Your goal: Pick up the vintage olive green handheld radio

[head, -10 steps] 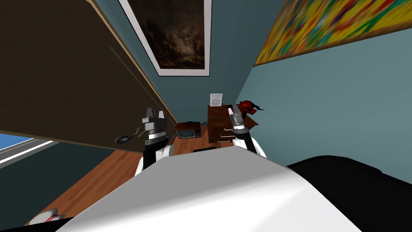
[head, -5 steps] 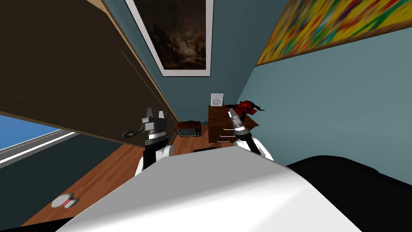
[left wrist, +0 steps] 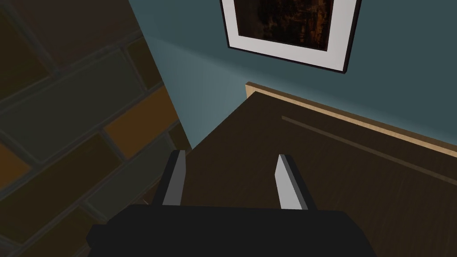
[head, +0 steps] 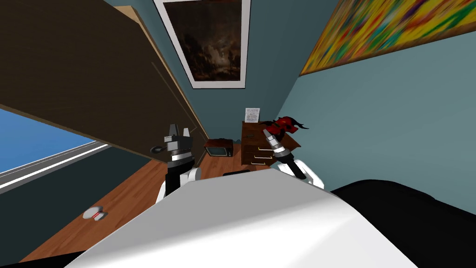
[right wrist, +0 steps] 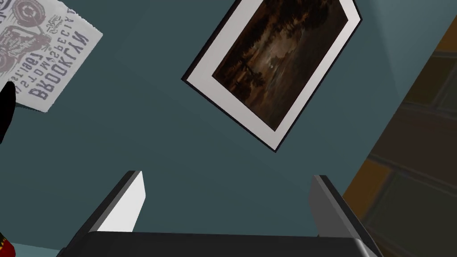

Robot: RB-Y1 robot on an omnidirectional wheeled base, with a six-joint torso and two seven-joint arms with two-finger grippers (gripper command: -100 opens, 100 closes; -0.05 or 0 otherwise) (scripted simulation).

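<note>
What seems the radio (head: pixel 249 136) is a small dark sliver on the brown wooden dresser's (head: pixel 258 152) top, near its left edge; its axis and colour are too small to read. A red horned shape (head: pixel 284 124) sits toward the far right corner. The left tool (left wrist: pixel 230 180) and the right tool (right wrist: pixel 227 201) both gape, empty.

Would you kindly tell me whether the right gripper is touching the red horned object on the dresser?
Apart. The right wrist view shows the right gripper open, with bare wall between it and the red horned object.
</note>
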